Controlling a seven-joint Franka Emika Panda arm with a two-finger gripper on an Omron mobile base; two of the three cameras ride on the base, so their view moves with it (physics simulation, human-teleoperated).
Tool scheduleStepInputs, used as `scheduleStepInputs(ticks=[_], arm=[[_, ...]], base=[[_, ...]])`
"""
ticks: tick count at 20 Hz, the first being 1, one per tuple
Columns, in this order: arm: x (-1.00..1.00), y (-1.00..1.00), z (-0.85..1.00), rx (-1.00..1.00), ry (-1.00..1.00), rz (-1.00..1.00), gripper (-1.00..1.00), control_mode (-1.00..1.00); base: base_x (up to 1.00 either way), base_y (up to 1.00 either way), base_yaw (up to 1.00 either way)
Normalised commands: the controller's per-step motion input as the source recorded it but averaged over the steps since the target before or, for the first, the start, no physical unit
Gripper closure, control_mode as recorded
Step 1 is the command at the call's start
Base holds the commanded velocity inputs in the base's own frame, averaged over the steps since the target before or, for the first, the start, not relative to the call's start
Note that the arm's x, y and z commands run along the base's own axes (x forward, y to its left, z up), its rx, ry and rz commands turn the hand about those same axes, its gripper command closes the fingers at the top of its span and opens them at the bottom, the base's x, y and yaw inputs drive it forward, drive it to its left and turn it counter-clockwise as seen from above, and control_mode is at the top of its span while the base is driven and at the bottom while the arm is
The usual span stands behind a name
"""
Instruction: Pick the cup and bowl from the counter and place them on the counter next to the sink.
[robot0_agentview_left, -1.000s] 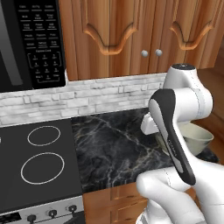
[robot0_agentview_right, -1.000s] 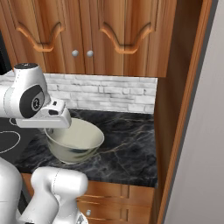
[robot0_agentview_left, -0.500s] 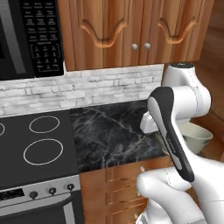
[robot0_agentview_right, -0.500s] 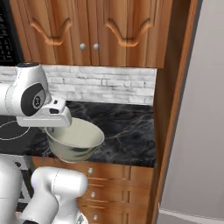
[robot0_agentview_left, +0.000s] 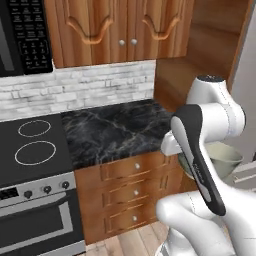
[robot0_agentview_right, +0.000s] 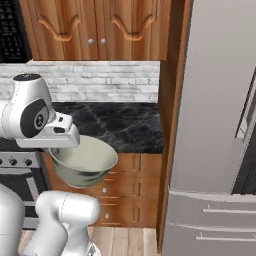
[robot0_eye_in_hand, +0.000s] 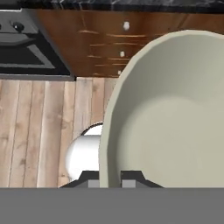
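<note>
My gripper (robot0_eye_in_hand: 110, 178) is pinched tight on the rim of the bowl (robot0_eye_in_hand: 175, 118), one finger on each side of its wall. I hold the bowl in the air above the wooden floor (robot0_eye_in_hand: 39, 127), in front of the counter (robot0_agentview_right: 125, 125) and its drawers (robot0_agentview_right: 130, 185).

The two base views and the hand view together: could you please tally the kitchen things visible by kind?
Bowl, held at its rim by the gripper: 1
Stovetop: 1
Microwave: 1
Fridge: 1
Counter: 1
Total: 5
</note>
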Motion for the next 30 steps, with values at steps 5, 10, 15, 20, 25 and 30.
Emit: scheduleStepInputs(ticks=[5,10,15,20,25,30], arm=[[0.0,0.0,0.0,0.0,0.0,0.0,1.0,1.0],[0.0,0.0,0.0,0.0,0.0,0.0,1.0,1.0],[0.0,0.0,0.0,0.0,0.0,0.0,1.0,1.0],[0.0,0.0,0.0,0.0,0.0,0.0,1.0,1.0],[0.0,0.0,0.0,0.0,0.0,0.0,1.0,1.0],[0.0,0.0,0.0,0.0,0.0,0.0,1.0,1.0]], base=[[0.04,-0.02,-0.92],[0.0,0.0,-0.96],[0.0,0.0,-0.97],[0.0,0.0,-0.97],[0.0,-0.01,-0.96],[0.0,-0.03,-0.96]])
